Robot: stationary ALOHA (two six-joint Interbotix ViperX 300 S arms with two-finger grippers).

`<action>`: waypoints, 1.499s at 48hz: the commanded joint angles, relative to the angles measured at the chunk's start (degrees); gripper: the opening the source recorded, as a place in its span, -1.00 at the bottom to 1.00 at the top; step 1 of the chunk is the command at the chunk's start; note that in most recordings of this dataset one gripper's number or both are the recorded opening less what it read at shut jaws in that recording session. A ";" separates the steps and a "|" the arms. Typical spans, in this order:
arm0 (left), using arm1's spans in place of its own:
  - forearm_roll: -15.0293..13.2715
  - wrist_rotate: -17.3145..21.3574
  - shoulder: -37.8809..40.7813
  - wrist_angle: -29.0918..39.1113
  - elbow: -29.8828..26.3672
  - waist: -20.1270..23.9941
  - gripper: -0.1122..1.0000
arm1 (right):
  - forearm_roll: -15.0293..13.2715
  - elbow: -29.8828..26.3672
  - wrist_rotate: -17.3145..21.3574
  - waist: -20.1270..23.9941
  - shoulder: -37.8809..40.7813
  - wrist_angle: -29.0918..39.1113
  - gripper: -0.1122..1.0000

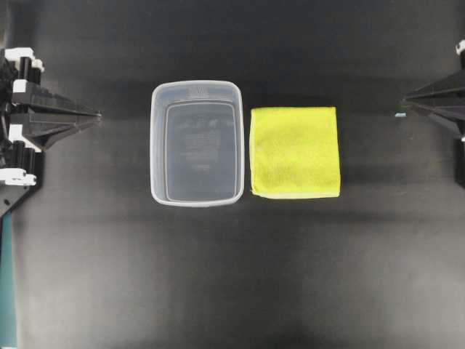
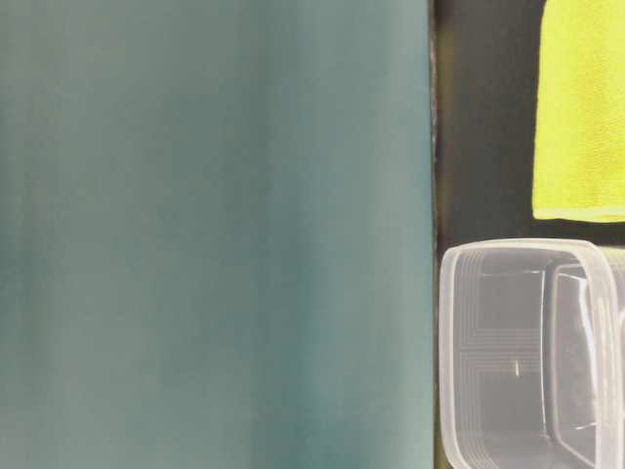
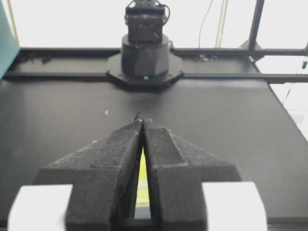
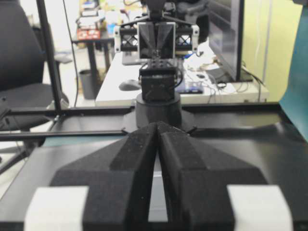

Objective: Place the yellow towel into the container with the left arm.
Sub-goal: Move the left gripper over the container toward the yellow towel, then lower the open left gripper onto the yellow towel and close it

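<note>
Towel and tub sit side by side at the middle of the black table (image 1: 232,291). Yellow towel (image 1: 295,153): folded square, flat on the table, just right of the container (image 1: 196,143) in the overhead view; a thin dark gap seems to separate them, contact uncertain. Container is clear plastic, upright, open side up, nothing visible inside, its long side running away from the lower edge of the view.

Left gripper (image 1: 96,114): at the far left edge of the overhead view, pointing toward the container, well apart from it. Fingers pressed together to a point, clenched on nothing. Left wrist view confirms: the two black fingers (image 3: 120,159) meet at the tips, with a sliver of yellow showing through the slit between them lower down.

Right gripper (image 1: 405,100): at the far right edge, pointing toward the towel, well apart from it. Also clenched, nothing held; right wrist view shows the fingers (image 4: 183,159) closed against each other.

Table-level view: mostly filled by a blurred teal panel (image 2: 215,234); the container's corner and the towel's edge show at the right side.
</note>
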 commanded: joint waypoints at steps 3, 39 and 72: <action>2.20 -1.93 4.75 5.27 -4.75 0.53 -0.72 | 1.32 -0.09 0.97 0.09 0.70 0.26 -0.74; 2.37 -1.67 45.00 46.67 -49.22 1.93 -0.79 | 1.67 0.62 5.36 -0.70 -3.69 15.56 0.03; 2.46 6.50 79.45 65.92 -80.51 3.16 0.82 | 1.41 0.44 5.36 -2.81 -18.28 18.90 0.65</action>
